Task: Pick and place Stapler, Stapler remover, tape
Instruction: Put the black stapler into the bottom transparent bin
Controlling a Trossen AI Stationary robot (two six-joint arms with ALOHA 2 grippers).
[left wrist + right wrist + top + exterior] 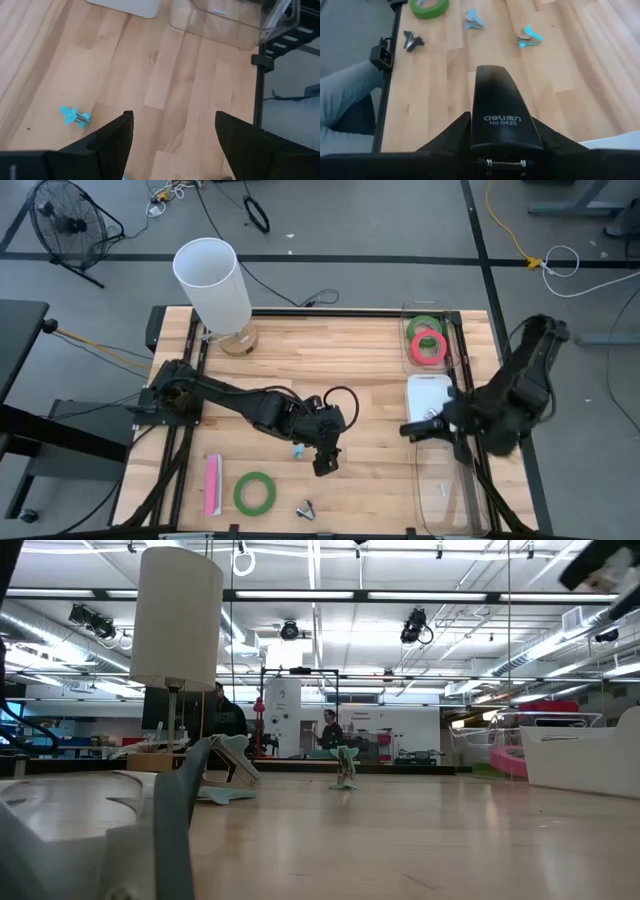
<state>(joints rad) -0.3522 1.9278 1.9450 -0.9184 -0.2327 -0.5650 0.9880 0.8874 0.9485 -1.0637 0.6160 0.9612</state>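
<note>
While the left gripper [322, 467] hangs well above the middle of the table [370, 350] with its jaws spread wide and nothing between them, the right gripper [412, 428] sits by the clear bin [440, 500] on the right — jaws clenched on a black stapler [502, 117]. A green tape roll [254, 492] lies flat near the front edge, beside a pink stapler [212, 485], with a small dark staple remover [306, 508] just past it. A light blue staple remover [298, 450] rests close to the left gripper. In the bin's far end, a red-pink roll [428, 348] overlaps another green roll [423, 327].
</note>
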